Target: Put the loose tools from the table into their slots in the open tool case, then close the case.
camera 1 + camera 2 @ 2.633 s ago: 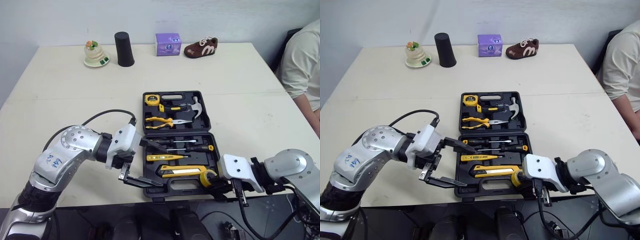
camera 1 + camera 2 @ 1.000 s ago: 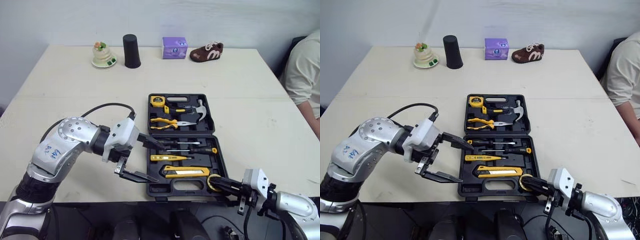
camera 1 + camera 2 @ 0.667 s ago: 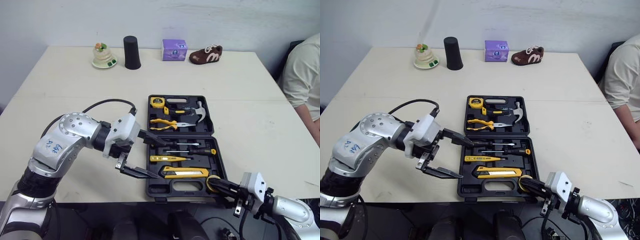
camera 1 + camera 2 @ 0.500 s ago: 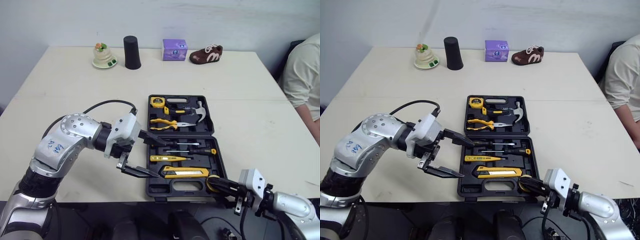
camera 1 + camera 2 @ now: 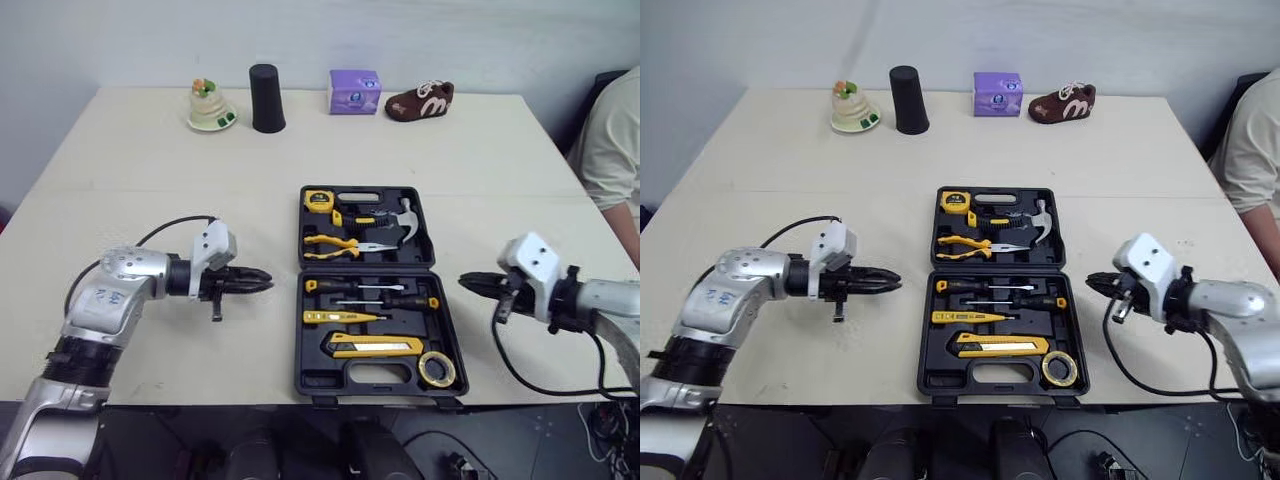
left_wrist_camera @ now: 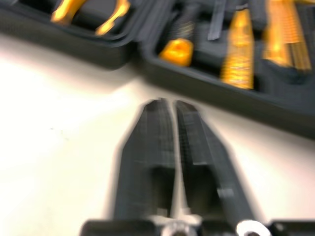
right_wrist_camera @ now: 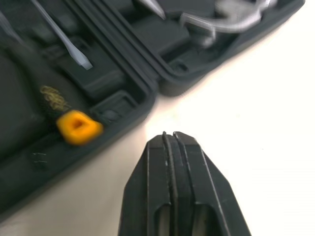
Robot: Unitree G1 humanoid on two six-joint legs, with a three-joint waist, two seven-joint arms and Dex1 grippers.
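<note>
The black tool case [image 5: 368,269] lies open at the table's middle. Its far half holds a tape measure [image 5: 317,199], pliers [image 5: 335,243] and a hammer [image 5: 405,213]. Its near half holds screwdrivers [image 5: 370,288], a yellow tester [image 5: 335,317], a utility knife [image 5: 370,347] and a yellow tape roll [image 5: 436,369] in the right corner. My left gripper [image 5: 262,282] is shut and empty just left of the case, pointing at it; the left wrist view shows this left gripper [image 6: 169,102] closed above the table. My right gripper [image 5: 465,282] is shut and empty just right of the case.
Along the far edge stand a small toy cake, a black cup [image 5: 265,98], a purple box [image 5: 355,90] and a brown shoe [image 5: 420,100]. A person's sleeve [image 5: 612,150] shows at the right edge. Bare table lies on both sides of the case.
My left gripper has shut and pulled back left out of the case. My right gripper has moved from the front edge to the case's right side, and the tape roll lies in the case.
</note>
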